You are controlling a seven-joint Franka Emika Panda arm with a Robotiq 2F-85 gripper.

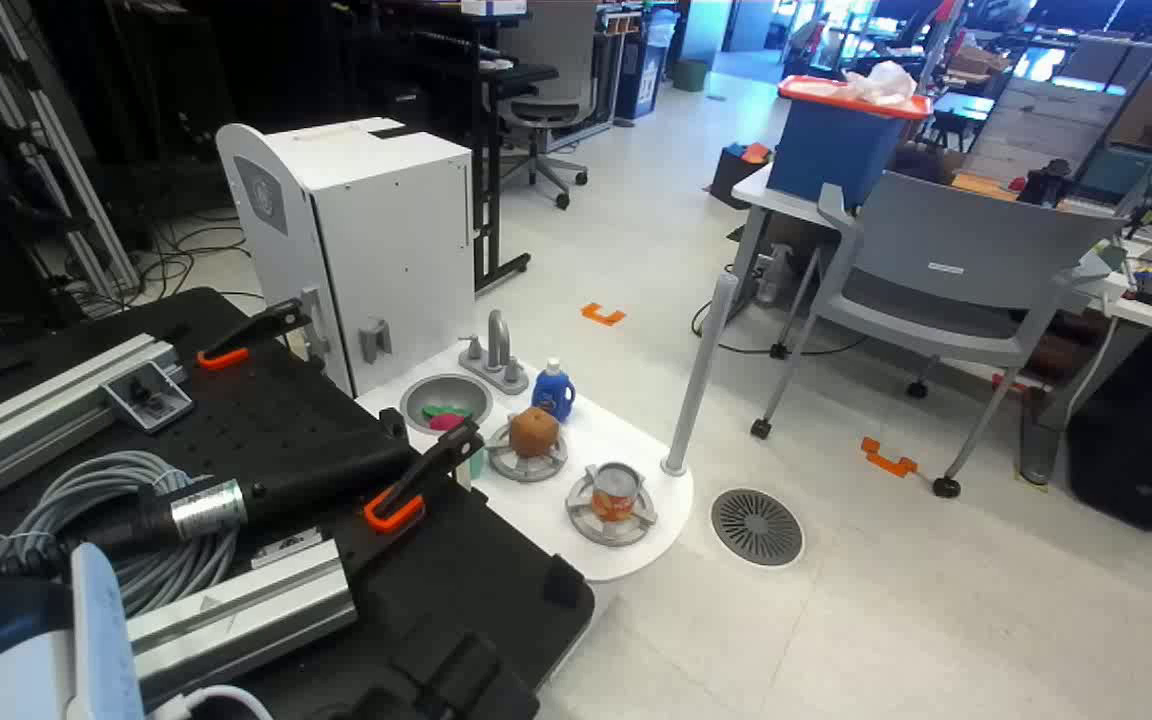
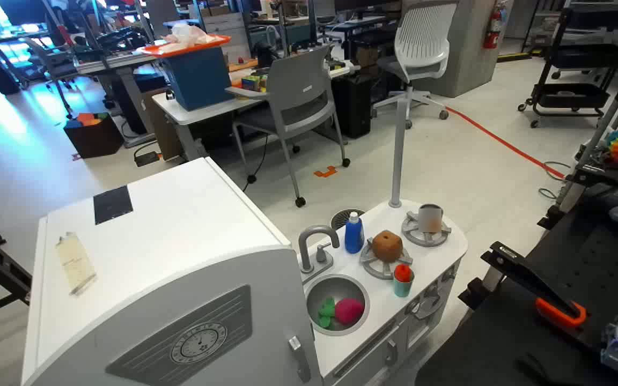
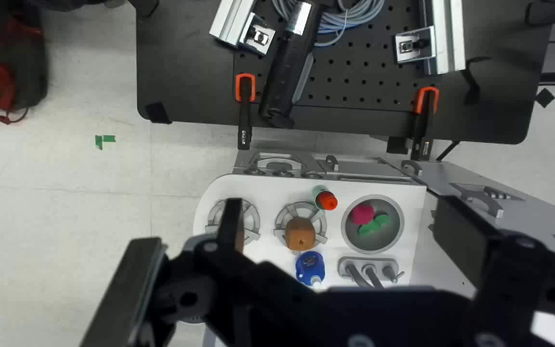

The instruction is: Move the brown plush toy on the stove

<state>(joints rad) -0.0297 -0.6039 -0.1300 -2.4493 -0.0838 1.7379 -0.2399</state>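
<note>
1. On the stove (image 3: 333, 248), by the wrist view's clock, the brown plush toy (image 3: 300, 234) has a bare white strip and the edge at 11, the blue bottle (image 3: 309, 265) just beside at 6.
2. It sits rounded on a burner ring (image 3: 317, 216), dark dimple toward 6; long axis, I can't tell.
3. The gripper (image 3: 342, 217) stands spread wide.
4. In an exterior view a clamp (image 1: 431, 467) partly hides the teal cup (image 1: 477, 463); the wrist view shows its red top (image 3: 328, 201).
</note>
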